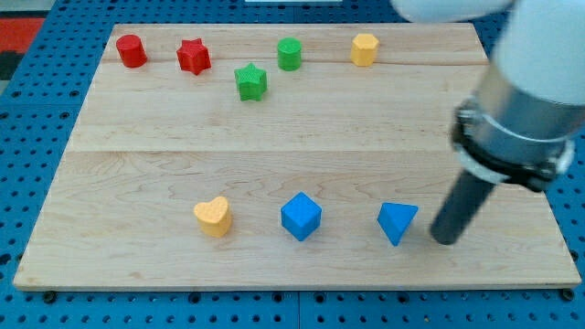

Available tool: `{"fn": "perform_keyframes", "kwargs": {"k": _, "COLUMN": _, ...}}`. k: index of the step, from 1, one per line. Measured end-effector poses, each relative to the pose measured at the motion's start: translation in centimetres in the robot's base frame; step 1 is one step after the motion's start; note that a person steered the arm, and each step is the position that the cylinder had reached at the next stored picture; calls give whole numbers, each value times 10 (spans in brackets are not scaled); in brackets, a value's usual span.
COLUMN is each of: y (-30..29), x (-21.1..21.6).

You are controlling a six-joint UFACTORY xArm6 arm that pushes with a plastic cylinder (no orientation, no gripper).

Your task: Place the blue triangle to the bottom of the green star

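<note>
The blue triangle (pixel 397 221) lies near the board's bottom edge, right of centre. The green star (pixel 250 81) sits near the view's top, left of centre, far up and left of the triangle. My tip (pixel 445 239) rests on the board just to the right of the blue triangle, a small gap between them. The dark rod rises up and right into the arm's grey and white body.
A blue cube (pixel 301 217) and a yellow heart (pixel 213 217) sit left of the triangle along the bottom. Along the top stand a red cylinder (pixel 131 50), a red star (pixel 193 56), a green cylinder (pixel 290 53) and a yellow hexagon block (pixel 364 49).
</note>
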State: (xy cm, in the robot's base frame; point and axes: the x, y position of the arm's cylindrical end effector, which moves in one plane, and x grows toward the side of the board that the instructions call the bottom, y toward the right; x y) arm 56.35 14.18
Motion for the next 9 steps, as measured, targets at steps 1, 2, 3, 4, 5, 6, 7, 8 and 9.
{"fn": "perform_keyframes", "kwargs": {"k": 1, "y": -32, "x": -1}}
{"fn": "perform_keyframes", "kwargs": {"k": 2, "y": -62, "x": -7}}
{"fn": "perform_keyframes", "kwargs": {"k": 3, "y": -87, "x": -30}}
{"fn": "perform_keyframes", "kwargs": {"k": 4, "y": -90, "x": -68}}
{"fn": "perform_keyframes", "kwargs": {"k": 5, "y": -102, "x": -97}}
{"fn": "perform_keyframes", "kwargs": {"k": 6, "y": -121, "x": -126}}
{"fn": "perform_keyframes", "kwargs": {"k": 7, "y": -144, "x": -149}}
{"fn": "perform_keyframes", "kwargs": {"k": 8, "y": -171, "x": -152}}
{"fn": "perform_keyframes", "kwargs": {"k": 9, "y": -174, "x": -146}}
